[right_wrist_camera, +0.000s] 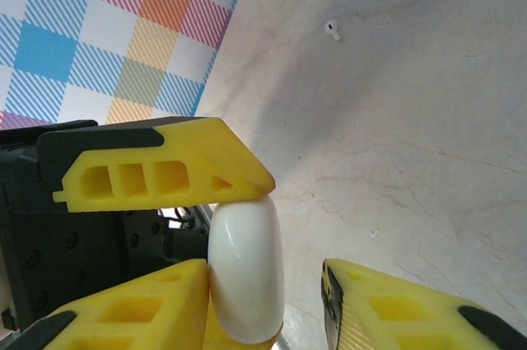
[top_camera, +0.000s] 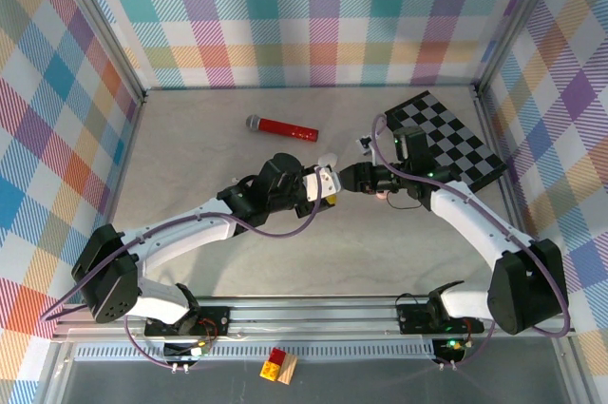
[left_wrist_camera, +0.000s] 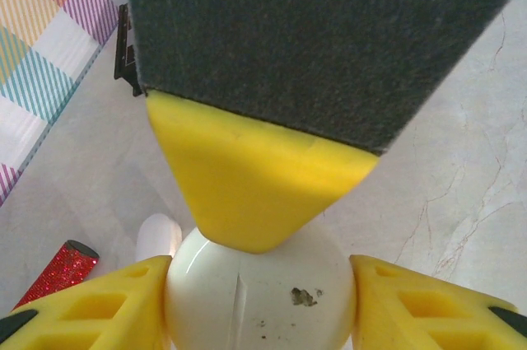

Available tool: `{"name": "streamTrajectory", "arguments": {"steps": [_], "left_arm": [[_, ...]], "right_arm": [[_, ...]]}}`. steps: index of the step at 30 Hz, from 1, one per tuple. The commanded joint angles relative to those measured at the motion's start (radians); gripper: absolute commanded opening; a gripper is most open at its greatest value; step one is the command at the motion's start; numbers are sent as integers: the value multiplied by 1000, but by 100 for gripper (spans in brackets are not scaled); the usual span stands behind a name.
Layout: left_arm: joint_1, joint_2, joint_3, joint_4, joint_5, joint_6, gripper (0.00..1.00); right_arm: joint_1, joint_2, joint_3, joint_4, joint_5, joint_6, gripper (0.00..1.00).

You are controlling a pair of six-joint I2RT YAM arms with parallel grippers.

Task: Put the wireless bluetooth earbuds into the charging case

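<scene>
At table centre, closest to both wrist cameras: white glossy pebble-shaped plastic charging case (left_wrist_camera: 262, 305), held by the left gripper (top_camera: 329, 187), whose yellow fingers pinch it at 9 and 3 o'clock in the left wrist view. The lid looks closed, and a thin seam runs down the shell. The right gripper (right_wrist_camera: 268, 276) meets the case from the opposite side with its jaws spread. One finger touches the case and the other stands apart with pale marbled table (top_camera: 285, 261) visible in the gap, so no grip there. Farther out, at 1 o'clock from the case in the right wrist view, one small white stemmed earbud (right_wrist_camera: 332, 30) lies loose on the table, well apart from both tools. Where the other earbuds are I cannot tell. Beyond, in the top view: red glitter-covered cylinder (top_camera: 282, 127) at 11 o'clock from the case, black-and-white checkerboard sheet (top_camera: 446, 138) at 2 o'clock. Judgement: the step in hand is readying the case, likely a two-arm lid opening; insertion not yet begun. The next move calls for the right jaws to close on the lid half alone while the left holds the base firm, then a fine pinch on the tiny earbud.
</scene>
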Motion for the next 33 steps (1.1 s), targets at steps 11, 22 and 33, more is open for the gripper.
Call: {"name": "streamTrajectory", "arguments": {"steps": [11, 22, 33], "left_arm": [[-20, -26, 15, 5, 28, -6, 52], [-10, -53, -24, 90, -24, -150, 75], [109, -174, -211, 517, 250, -625, 100]], "right_arm": [[23, 39, 17, 52, -63, -36, 31], [21, -127, -57, 132, 110, -62, 7], [11, -463, -230, 374, 313, -52, 0]]}}
